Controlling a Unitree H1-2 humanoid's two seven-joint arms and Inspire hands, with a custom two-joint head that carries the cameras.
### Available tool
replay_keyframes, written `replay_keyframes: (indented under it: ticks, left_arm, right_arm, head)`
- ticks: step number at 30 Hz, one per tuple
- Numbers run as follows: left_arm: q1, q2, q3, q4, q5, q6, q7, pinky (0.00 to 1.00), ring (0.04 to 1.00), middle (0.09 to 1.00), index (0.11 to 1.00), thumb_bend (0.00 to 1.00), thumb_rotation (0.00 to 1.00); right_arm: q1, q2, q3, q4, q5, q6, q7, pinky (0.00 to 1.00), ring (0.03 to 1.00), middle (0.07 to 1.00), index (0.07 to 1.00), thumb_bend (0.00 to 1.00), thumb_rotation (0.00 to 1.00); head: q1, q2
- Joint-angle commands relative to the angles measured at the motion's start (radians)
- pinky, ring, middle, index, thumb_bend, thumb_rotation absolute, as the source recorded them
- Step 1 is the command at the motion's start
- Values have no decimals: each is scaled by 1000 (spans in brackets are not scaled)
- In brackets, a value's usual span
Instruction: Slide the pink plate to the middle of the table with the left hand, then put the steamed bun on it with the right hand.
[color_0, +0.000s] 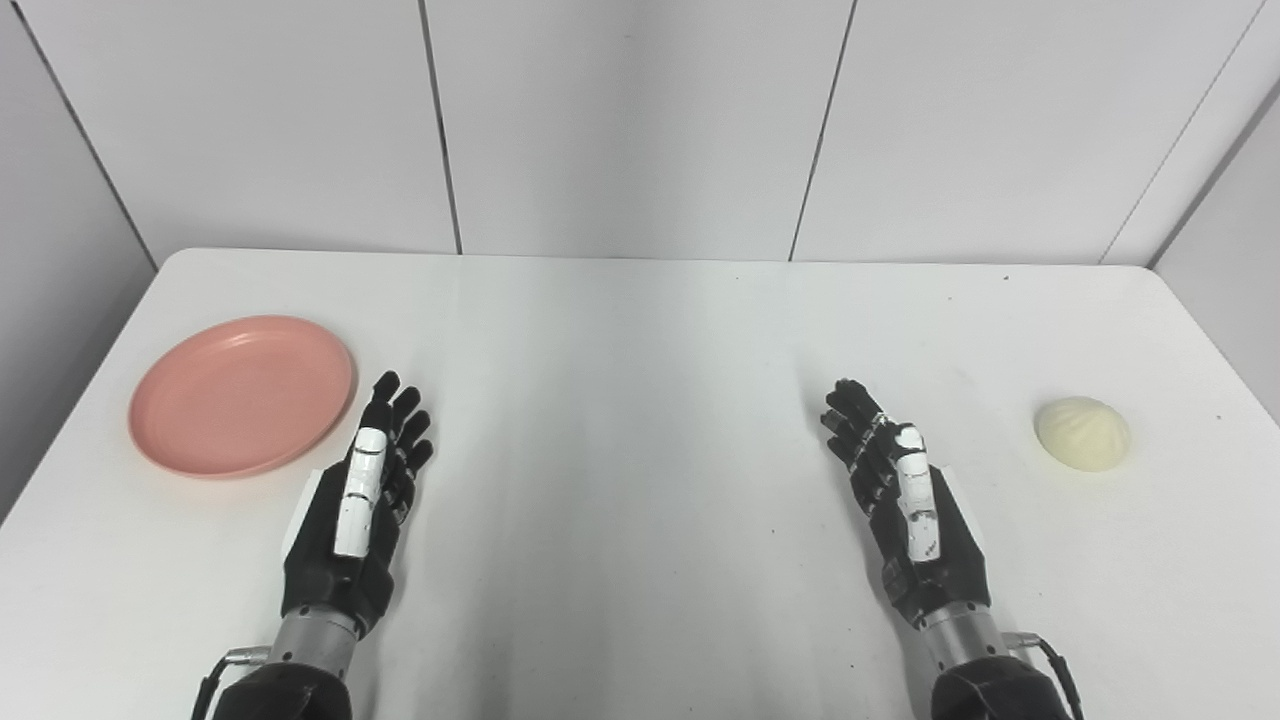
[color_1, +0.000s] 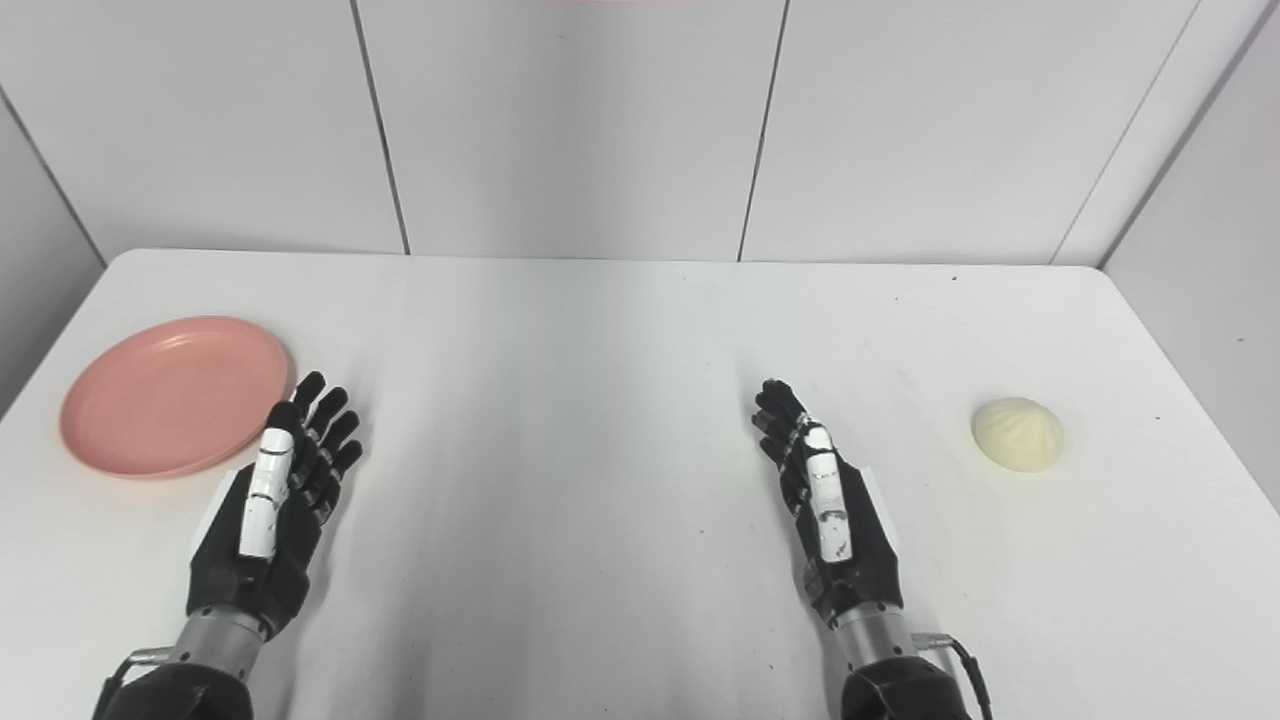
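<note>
A round pink plate (color_0: 242, 395) lies flat near the table's left edge, with nothing on it. A pale cream steamed bun (color_0: 1082, 433) sits on the table far to the right. My left hand (color_0: 360, 500) rests edge-on just right of the plate's near rim, fingers stretched out and apart, holding nothing. My right hand (color_0: 905, 500) is held the same way, open, well left of the bun and not touching it.
The white table (color_0: 640, 400) has rounded far corners and ends at white wall panels at the back. Grey partitions stand close on both sides. Wide bare tabletop lies between the two hands.
</note>
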Motion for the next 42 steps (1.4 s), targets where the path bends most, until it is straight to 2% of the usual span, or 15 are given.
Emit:
replay_keyframes:
  ticks: [1,18,42]
  left_arm:
    - [-23,7,-4,-32,-1,-8,-6,1000,989,998,1000,669,902]
    - [-24,12,-8,-33,4,-8,-6,1000,990,996,1000,691,887]
    - [-25,5,-4,-35,-2,2,-1,1000,985,996,1000,674,896]
  right_arm:
    - [-9,-4,0,-41,4,-22,8,961,915,908,879,842,995]
    - [-9,-10,6,-42,8,-20,14,962,912,902,864,838,990]
    - [-10,-11,8,-42,6,-18,10,955,908,897,863,843,988]
  head:
    - [1,-1]
    - [0,-1]
    - [-2,-1]
